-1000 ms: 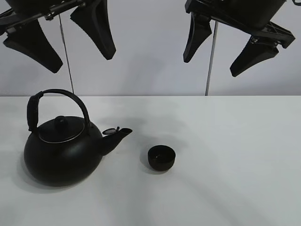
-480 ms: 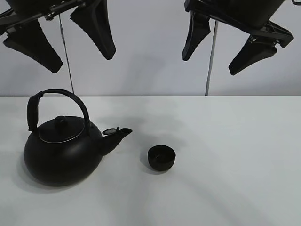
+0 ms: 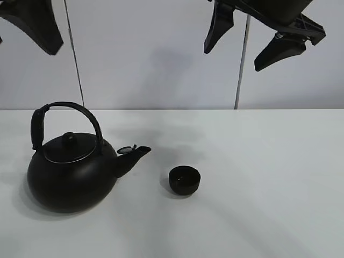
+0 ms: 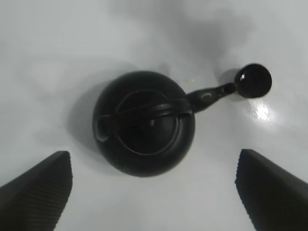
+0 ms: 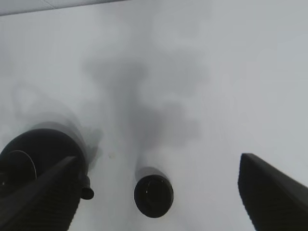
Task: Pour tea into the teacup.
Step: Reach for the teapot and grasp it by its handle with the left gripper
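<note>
The kettle (image 3: 72, 172) sits on the left of the white surface (image 3: 279, 188), and its spout (image 3: 134, 153) points straight at the teacup (image 3: 184, 179). The teacup stands upright just beyond the spout tip, near it but apart, toward the right arm's side. The left tool (image 4: 154, 192) hangs high above the kettle with its jaws spread wide and nothing between them. The right tool (image 3: 235, 55), equally spread and empty, hangs high over the area around the teacup. The left arm is therefore the nearer one for the lift. The arched handle (image 3: 70, 107) runs in the same line as the spout, from the kettle's back toward the teacup. In the left wrist view the two fingers stand apart along roughly that same line, not across it. By my reading, the wrist needs to turn before descending so the jaws can close across the handle's top.
</note>
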Available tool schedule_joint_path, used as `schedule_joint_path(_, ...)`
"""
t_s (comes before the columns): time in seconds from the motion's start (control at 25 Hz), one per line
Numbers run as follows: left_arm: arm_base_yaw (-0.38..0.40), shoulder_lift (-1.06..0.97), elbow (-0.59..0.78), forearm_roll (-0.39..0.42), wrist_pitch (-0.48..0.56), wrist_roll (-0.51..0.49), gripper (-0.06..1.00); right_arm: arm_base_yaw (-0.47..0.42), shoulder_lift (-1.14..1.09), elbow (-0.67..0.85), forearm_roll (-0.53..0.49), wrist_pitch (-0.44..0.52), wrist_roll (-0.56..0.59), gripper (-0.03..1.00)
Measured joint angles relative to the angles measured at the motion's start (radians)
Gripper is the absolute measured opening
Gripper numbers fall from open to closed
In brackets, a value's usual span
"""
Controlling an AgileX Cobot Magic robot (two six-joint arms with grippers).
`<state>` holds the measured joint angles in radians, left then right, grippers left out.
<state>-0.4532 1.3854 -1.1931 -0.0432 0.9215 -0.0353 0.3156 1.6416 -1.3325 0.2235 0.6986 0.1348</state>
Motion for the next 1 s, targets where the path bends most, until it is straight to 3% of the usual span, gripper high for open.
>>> schedule_joint_path(0.08, 0.0, -0.117, 0.143, 0.043, -0.195, -0.006, 0.66, 0.0, 0.0, 0.0, 0.0, -0.023, 0.0, 0.61)
schedule_joint_path(0.28, 0.008, -0.331, 0.614, 0.156, -0.812, -0.011, 0.66, 0.0, 0.0, 0.0, 0.001, -0.067, 0.0, 0.61)
schedule_joint_path(0.48, 0.122, -0.291, 0.907, 0.185, -1.386, 0.001, 0.66, 0.0, 0.0, 0.0, 0.001, -0.094, 0.0, 0.61)
schedule_joint_path(0.64, 0.183, -0.17, 0.986, 0.186, -1.616, 0.012, 0.66, 0.0, 0.0, 0.0, 0.001, -0.115, 0.0, 0.61)
schedule_joint_path(1.0, 0.193, 0.171, 0.988, 0.178, -1.93, 0.016, 0.66, 0.0, 0.0, 0.0, 0.001, -0.121, 0.0, 0.61)
